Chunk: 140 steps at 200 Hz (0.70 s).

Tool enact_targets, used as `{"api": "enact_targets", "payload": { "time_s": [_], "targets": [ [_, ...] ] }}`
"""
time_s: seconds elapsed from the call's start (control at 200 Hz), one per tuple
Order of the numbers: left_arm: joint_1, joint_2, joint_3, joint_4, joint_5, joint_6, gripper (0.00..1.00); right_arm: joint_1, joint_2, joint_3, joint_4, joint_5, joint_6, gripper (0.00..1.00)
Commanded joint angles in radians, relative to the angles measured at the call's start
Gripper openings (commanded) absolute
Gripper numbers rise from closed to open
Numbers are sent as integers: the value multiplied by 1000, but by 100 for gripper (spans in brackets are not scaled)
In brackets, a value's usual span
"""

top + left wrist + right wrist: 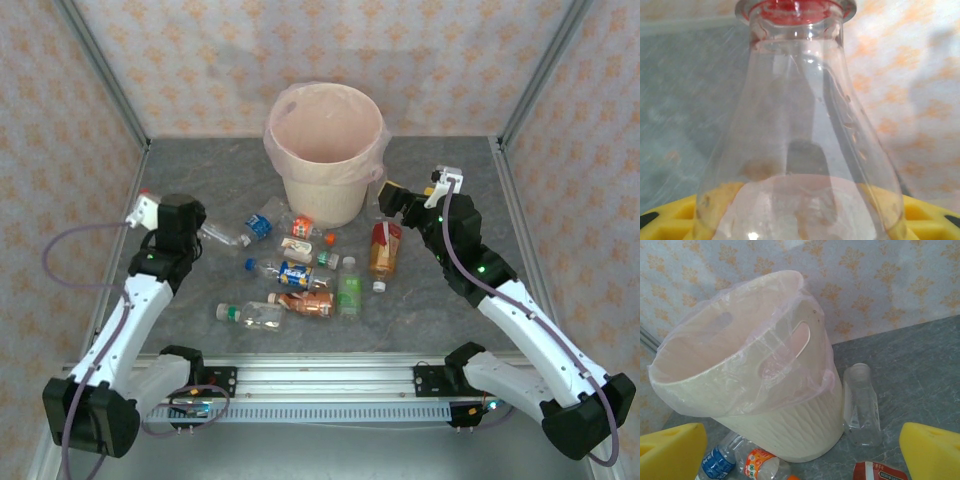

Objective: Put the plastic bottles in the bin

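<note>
Between the jaws of left gripper (192,228): clear bottle (800,125) with red neck ring, clamped at the body. Straight ahead of right gripper (396,200), jaws wide apart and empty: bin (765,425), upright. Just right of bin: capless bottle (860,405). Between both grippers: other bottles (300,285) scattered on table (420,300).

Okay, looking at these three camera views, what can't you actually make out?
Left wrist: where the left end effector meets the clear red-capped bottle, cut off by the bottom edge; the table behind, blurred.
Top external: the label print on the loose bottles, too small to read.
Right wrist: the floor of the bin, hidden by its near wall; the red-labelled bottle, cropped at the bottom edge.
</note>
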<state>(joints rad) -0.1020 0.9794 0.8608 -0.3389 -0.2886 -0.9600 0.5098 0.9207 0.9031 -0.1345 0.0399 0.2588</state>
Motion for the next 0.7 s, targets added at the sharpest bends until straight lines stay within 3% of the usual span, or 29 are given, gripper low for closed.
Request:
{"api": "enact_targets", "payload": {
  "time_s": [0.0,0.235,0.325,0.52,0.696],
  "targets": [
    [-7,5,126,-27,29,217,51,1,-17,11,15,43,17,99],
    [-211,159,466,-41,61,513,51,1,-17,22,11,33,35,99],
    [-249,237,563,8,124,576,51,1,-19,29,6,-1,10,99],
    [-338,460,834,47,154,742,52,1,-40,16,14,-3,6,99],
    [-371,671,1076,17,163,792,51,1,-59,-1,16,26,9,99]
  ]
}}
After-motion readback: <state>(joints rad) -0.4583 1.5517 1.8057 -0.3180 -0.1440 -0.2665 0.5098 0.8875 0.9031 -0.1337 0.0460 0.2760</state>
